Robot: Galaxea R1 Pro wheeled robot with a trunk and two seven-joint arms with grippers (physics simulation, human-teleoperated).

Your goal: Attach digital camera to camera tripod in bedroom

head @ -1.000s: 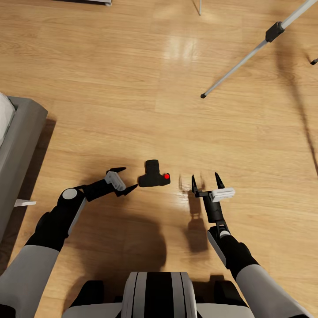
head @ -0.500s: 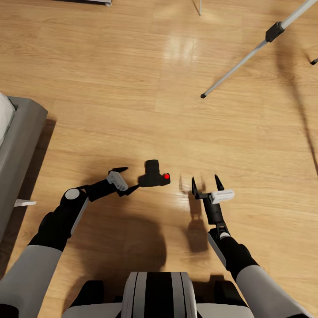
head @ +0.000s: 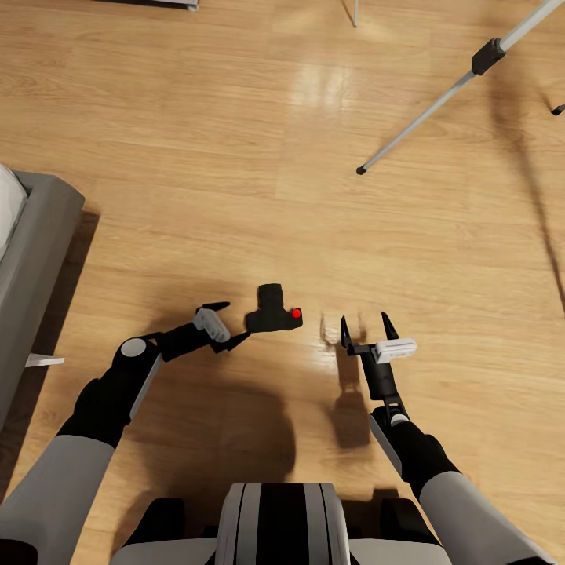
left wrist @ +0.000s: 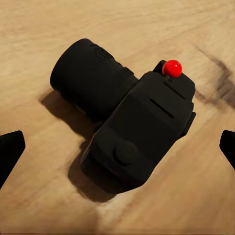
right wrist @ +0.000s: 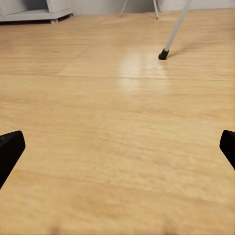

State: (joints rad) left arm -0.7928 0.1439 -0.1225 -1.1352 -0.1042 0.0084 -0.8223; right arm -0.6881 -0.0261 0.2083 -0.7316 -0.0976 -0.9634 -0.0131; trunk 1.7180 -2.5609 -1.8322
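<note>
Left gripper (head: 222,327) edged closer to digital camera (head: 274,311) on floor (head: 235,157) — fingers spread, not yet around it. Right gripper (head: 365,324) spread, idle. Next, you straddle body — then pinch.

Head view: camera tripod (head: 439,102) is cut off at the upper right edge, I get one full leg and a bit of another foot at the right edge, head not in frame. Bed (head: 31,259) is cropped by the left edge. In the left wrist view my left gripper (left wrist: 117,147) is just two black fingertips (left wrist: 10,149) clipped at both side edges; far side of the digital camera (left wrist: 127,132) is hidden from me. Right gripper (right wrist: 117,147) likewise, tips cut at both edges. Shelf base (right wrist: 34,10) is cropped at upper left.
</note>
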